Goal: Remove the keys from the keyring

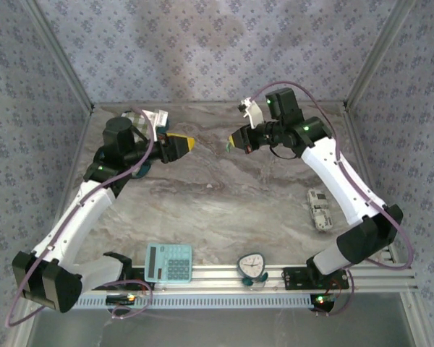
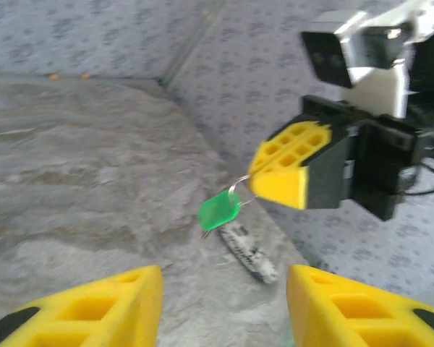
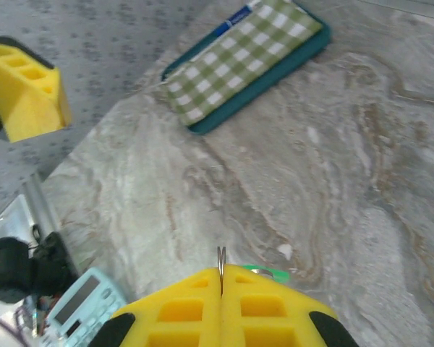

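- The left gripper (image 1: 189, 144) is hovering over the table (image 1: 217, 210), its yellow fingers (image 2: 94, 311) standing apart with nothing between them.
- The keys (image 2: 218, 210), a small green piece, are hanging in mid-air from the keyring (image 2: 240, 189), between both grippers.
- The right gripper (image 1: 236, 141) is pinching the keyring, its fingers pressed together.

Soft, even light over the marble tabletop (image 1: 202, 202), shadows faint; left wrist view slightly blurred, near fingertips (image 2: 94, 311) softest

teal calculator (image 1: 168, 262) | small clock (image 1: 252, 264) just beside | green-checked pouch (image 3: 242, 59) | white gadget (image 1: 320, 210) at right
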